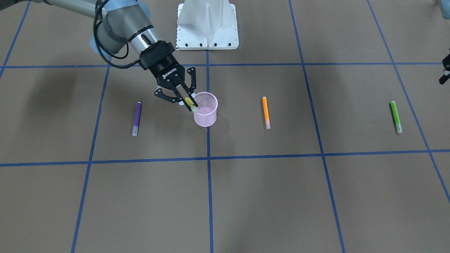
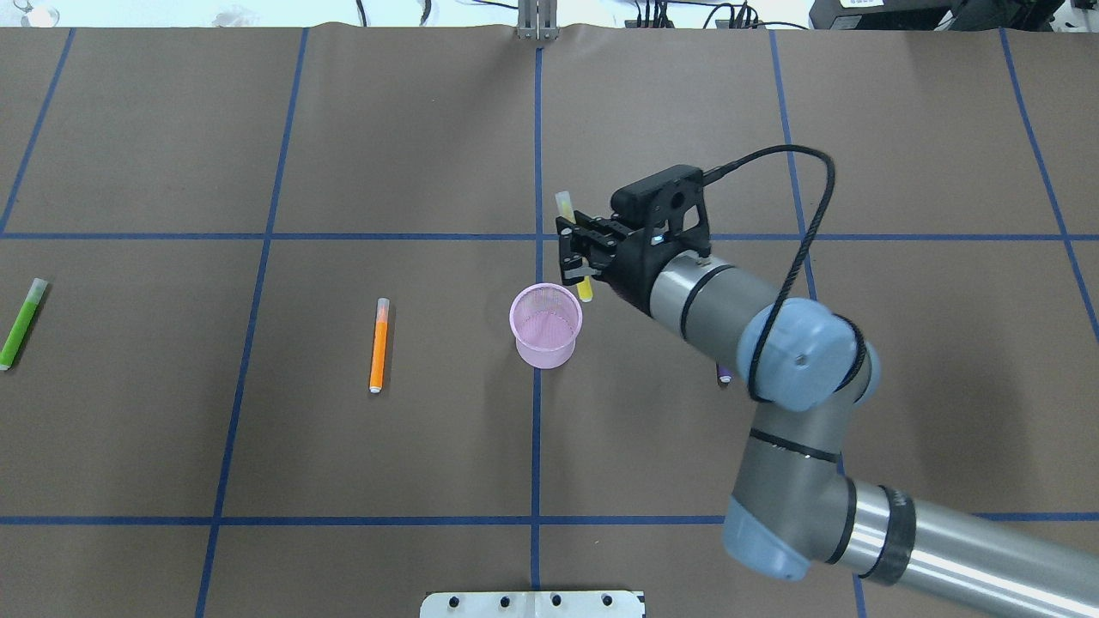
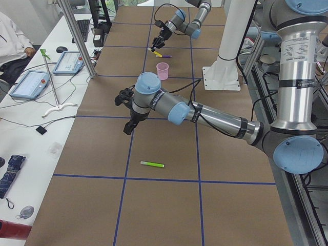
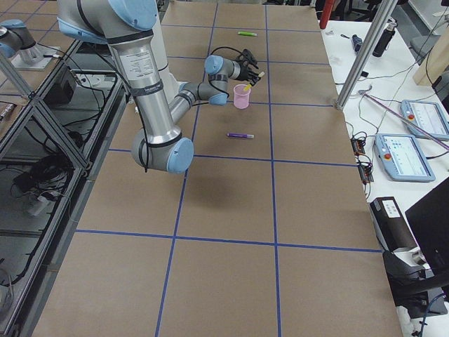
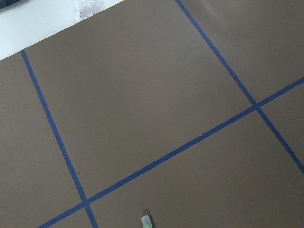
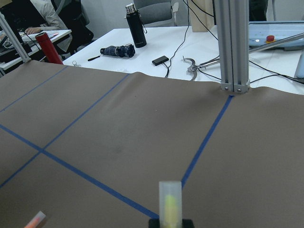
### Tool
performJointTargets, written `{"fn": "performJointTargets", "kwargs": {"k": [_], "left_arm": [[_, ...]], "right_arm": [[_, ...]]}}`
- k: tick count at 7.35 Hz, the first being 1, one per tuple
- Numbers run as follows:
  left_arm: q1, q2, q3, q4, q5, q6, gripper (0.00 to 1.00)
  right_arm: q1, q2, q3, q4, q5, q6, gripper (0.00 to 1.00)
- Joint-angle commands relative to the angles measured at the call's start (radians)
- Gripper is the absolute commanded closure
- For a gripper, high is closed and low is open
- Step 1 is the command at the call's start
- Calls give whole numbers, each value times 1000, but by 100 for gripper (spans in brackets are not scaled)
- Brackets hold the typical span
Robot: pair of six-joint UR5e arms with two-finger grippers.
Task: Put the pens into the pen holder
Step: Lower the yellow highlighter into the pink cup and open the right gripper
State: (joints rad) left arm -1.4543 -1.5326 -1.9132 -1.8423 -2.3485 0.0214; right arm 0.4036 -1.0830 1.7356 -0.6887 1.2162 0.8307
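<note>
My right gripper (image 1: 188,101) is shut on the yellow pen (image 1: 191,104) and holds it tilted, just above the rim of the pink mesh pen holder (image 1: 205,114), on the holder's robot-right side. In the overhead view the yellow pen (image 2: 585,290) sticks out of the right gripper (image 2: 577,257) beside the holder (image 2: 546,330). The purple pen (image 1: 136,118), orange pen (image 1: 266,112) and green pen (image 1: 396,117) lie flat on the table. The left gripper (image 1: 444,72) is cut off at the view's edge, above the table near the green pen. It is open.
The robot's white base plate (image 1: 207,31) stands behind the holder. Blue tape lines cross the brown table. In the overhead view the right arm (image 2: 798,360) hides most of the purple pen (image 2: 724,375). Aluminium posts and operators' gear stand past the far edge.
</note>
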Motion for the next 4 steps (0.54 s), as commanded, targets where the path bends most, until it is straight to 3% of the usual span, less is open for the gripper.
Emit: {"fn": "performJointTargets", "kwargs": {"k": [1, 3, 4], "left_arm": [[0, 0, 2, 0, 0, 0, 0], [0, 0, 3, 0, 0, 0, 0], [0, 0, 3, 0, 0, 0, 0]], "right_arm": [[-66, 41, -28, -45, -106, 1, 100], [-68, 48, -54, -46, -112, 1, 100], [-83, 54, -68, -40, -163, 1, 86]]}}
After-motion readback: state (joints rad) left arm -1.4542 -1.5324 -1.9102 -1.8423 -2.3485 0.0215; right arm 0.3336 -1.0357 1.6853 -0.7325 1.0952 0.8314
